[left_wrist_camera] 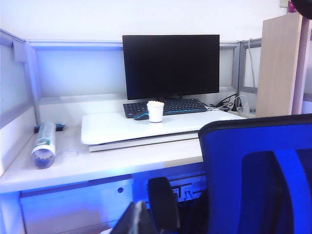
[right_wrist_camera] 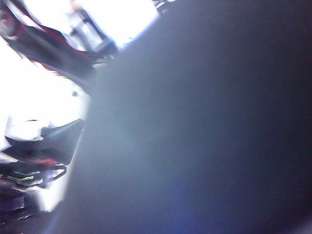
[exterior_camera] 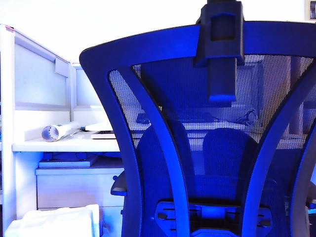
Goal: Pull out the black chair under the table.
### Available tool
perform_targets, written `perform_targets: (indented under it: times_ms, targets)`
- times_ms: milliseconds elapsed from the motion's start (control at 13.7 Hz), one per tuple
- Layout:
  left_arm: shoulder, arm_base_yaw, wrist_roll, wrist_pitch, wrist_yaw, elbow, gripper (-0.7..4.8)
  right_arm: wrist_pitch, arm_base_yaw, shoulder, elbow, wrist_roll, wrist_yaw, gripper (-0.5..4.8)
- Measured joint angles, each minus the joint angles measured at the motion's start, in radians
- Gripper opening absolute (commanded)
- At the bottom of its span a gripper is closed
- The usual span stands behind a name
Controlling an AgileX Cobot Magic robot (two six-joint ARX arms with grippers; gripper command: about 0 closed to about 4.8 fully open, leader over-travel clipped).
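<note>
The black chair fills most of the exterior view: curved dark frame, see-through mesh back, and a central post carrying the headrest. It stands in front of the white table. In the left wrist view its backrest rises in front of the table. My left gripper shows only as a dark pointed tip, fingers pressed together with nothing in them, well back from the chair. In the right wrist view a dark blurred surface covers nearly everything. No fingers of my right gripper show there or in the exterior view.
On the table are a black monitor, a keyboard, a white cup, a flat white board and a rolled tube. A white drawer cabinet sits underneath. A tall pale shelf unit stands beside the table.
</note>
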Motion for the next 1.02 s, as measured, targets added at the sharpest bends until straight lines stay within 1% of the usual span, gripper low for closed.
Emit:
perform_targets:
  times_ms: [73, 146, 291, 364, 510, 583, 656, 729, 802, 874, 947, 1020]
  targets:
    - [0.000, 0.000, 0.000, 0.000, 0.001, 0.000, -0.04, 0.002, 0.000, -0.003, 0.000, -0.001, 0.039, 3.71]
    - [0.000, 0.000, 0.000, 0.000, 0.000, 0.000, -0.04, 0.019, -0.008, -0.018, -0.019, -0.014, 0.056, 3.70]
    - [0.000, 0.000, 0.000, 0.002, 0.000, 0.000, -0.04, 0.044, -0.006, -0.068, -0.117, -0.020, 0.061, 3.69]
    - [0.000, 0.000, 0.000, 0.005, 0.000, 0.000, -0.04, 0.067, -0.006, -0.106, -0.207, -0.013, 0.066, 3.69]
    - [0.000, 0.000, 0.000, 0.006, 0.000, 0.000, -0.04, 0.103, -0.008, -0.178, -0.322, 0.000, 0.080, 3.67]
    - [0.000, 0.000, 0.000, 0.006, 0.000, 0.000, -0.04, 0.143, -0.006, -0.242, -0.396, 0.001, 0.122, 3.62]
    - [0.000, 0.000, 0.000, 0.006, 0.000, 0.000, -0.04, 0.190, -0.006, -0.320, -0.465, 0.000, 0.187, 3.55]
    - [0.000, 0.000, 0.000, 0.006, 0.000, 0.000, -0.04, 0.244, -0.006, -0.437, -0.538, -0.011, 0.296, 3.54]
    - [0.000, 0.000, 0.001, 0.006, 0.000, 0.000, -0.04, 0.262, -0.006, -0.520, -0.569, -0.025, 0.391, 3.45]
    - [0.000, 0.000, 0.001, 0.006, 0.000, 0.000, -0.04, 0.269, -0.006, -0.575, -0.591, -0.040, 0.449, 3.17]
    - [0.000, 0.000, 0.001, 0.006, 0.000, 0.000, -0.04, 0.258, -0.006, -0.654, -0.624, -0.058, 0.516, 2.99]
    - [0.000, 0.000, 0.001, 0.006, 0.000, 0.000, -0.04, 0.250, -0.007, -0.715, -0.657, -0.077, 0.555, 2.78]
